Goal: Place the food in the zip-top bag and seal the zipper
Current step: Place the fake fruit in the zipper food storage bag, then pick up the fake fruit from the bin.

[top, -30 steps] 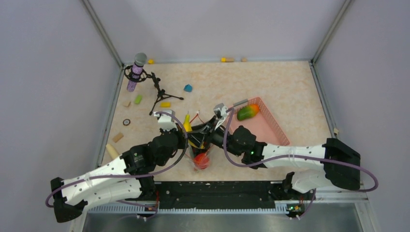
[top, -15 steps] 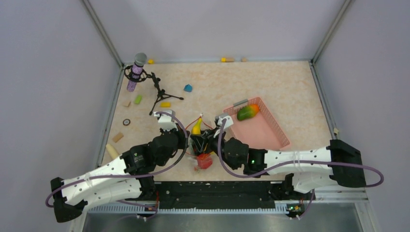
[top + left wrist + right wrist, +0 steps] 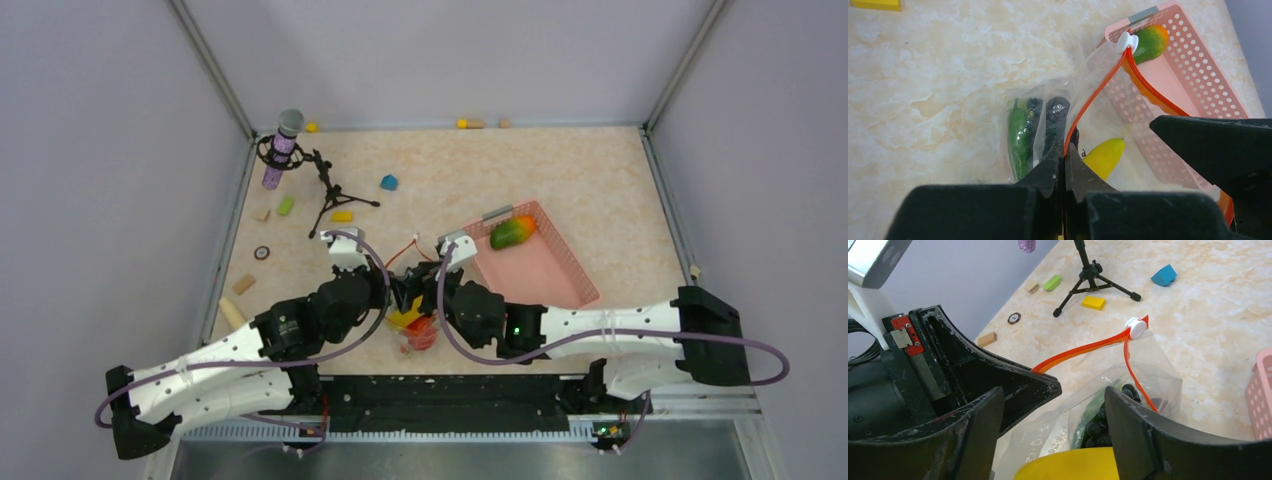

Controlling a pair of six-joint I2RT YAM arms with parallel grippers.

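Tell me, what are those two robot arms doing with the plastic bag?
They're packing toy food. The left gripper pinches the zip-top bag by its orange-red zipper, holding the mouth open. The right gripper hangs over it with a yellow banana just released from its fingers. Dark grapes and a green vegetable are already inside. A green-and-orange fruit lies in the pink basket. Nothing's sealed yet.

Zip-top bag point(image 3: 404, 341) with food point(image 3: 421, 333) at near edge, pink basket point(image 3: 540, 275) right, microphone point(image 3: 282, 150) far left
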